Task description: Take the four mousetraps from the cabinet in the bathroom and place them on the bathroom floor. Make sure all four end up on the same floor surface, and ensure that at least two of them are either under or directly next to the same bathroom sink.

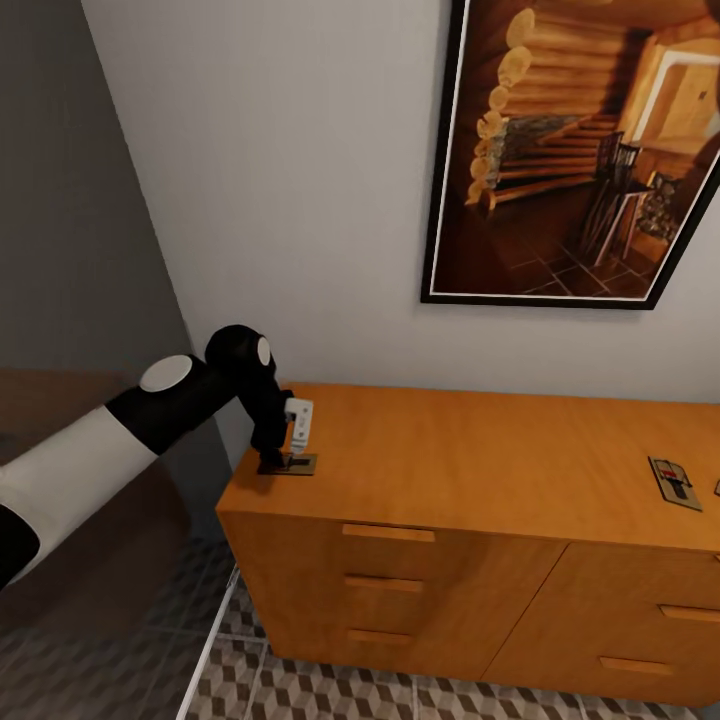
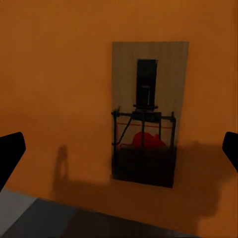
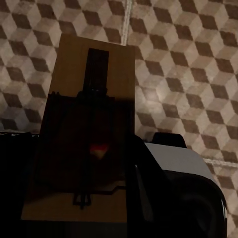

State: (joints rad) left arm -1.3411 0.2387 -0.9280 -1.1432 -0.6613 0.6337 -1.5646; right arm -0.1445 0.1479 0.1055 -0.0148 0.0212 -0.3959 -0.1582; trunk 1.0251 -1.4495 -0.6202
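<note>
Right hand point(image 3: 82, 198) already clamps one mousetrap point(image 3: 87, 124) over floor point(image 3: 188, 64); left hand point(image 2: 119, 148), fingers apart, hovers above cabinet-top trap point(image 2: 146, 114). Next: descend & close.

Mousetraps point(image 1: 292, 464) point(image 1: 674, 482) flat atop cabinet point(image 1: 470, 455)

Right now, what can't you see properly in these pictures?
- Head view: a dark bit beside the right mousetrap is cut off by the edge.
- Head view: the left gripper hides part of the left mousetrap.
- Right wrist view: a mousetrap sits close and shadowed; jaws unclear.
</note>
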